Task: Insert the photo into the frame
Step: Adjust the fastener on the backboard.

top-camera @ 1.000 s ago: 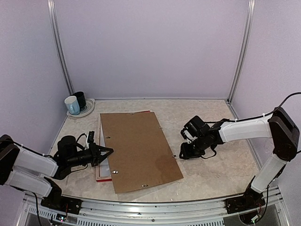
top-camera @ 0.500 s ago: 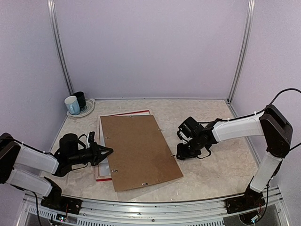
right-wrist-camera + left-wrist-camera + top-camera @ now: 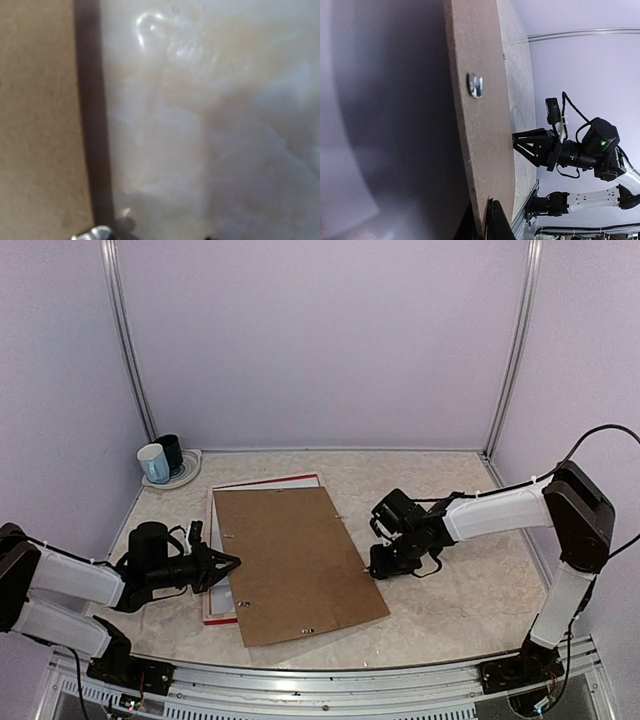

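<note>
The backing board point(image 3: 300, 560) lies skewed over the frame point(image 3: 218, 612) on the bench point(image 3: 450, 610), long axis running away from me, my left pincer point(image 3: 228, 565) closed on its left edge, my right pincer point(image 3: 378, 565) spread at its right, the photo out of sight.

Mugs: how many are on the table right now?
2. A light blue mug and a dark mug behind it, both on the plate at the far left corner of the table. No others show in any view.
</note>
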### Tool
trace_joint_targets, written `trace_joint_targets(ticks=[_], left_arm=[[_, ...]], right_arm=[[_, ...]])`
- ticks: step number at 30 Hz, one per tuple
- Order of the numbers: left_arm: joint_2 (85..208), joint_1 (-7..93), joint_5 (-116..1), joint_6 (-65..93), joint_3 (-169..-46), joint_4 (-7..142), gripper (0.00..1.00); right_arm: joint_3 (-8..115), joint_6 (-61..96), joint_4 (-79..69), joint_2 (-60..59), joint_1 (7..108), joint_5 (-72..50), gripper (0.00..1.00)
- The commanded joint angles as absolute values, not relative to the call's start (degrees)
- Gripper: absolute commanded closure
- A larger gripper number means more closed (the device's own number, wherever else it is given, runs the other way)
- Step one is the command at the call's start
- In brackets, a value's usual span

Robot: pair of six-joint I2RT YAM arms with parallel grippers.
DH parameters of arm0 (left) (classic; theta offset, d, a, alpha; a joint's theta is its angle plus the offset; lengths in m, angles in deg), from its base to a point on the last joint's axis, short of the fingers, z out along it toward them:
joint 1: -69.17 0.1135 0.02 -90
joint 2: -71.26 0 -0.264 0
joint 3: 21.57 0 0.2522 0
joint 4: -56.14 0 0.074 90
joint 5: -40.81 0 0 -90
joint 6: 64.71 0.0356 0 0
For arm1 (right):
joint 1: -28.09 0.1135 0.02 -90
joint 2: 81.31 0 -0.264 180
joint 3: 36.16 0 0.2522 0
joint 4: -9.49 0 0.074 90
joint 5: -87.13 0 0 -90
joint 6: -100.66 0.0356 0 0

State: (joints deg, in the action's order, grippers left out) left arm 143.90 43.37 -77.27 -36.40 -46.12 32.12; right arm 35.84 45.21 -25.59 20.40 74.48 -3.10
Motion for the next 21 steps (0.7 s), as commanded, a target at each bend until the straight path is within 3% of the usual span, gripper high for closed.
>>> trace_joint_targets(ticks=[1, 21], left_arm=[[145.1, 44.0, -73.0, -29.6, -46.9, 38.8, 0.96], [148.8, 44.0, -73.3, -27.2, -47.4, 40.0, 0.95]], right_arm=[[38.3, 45.9, -25.2, 22.3, 75.5, -0.3, 0.63], [48.1, 46.3, -34.5, 26.2, 81.2, 11.2, 0.63]])
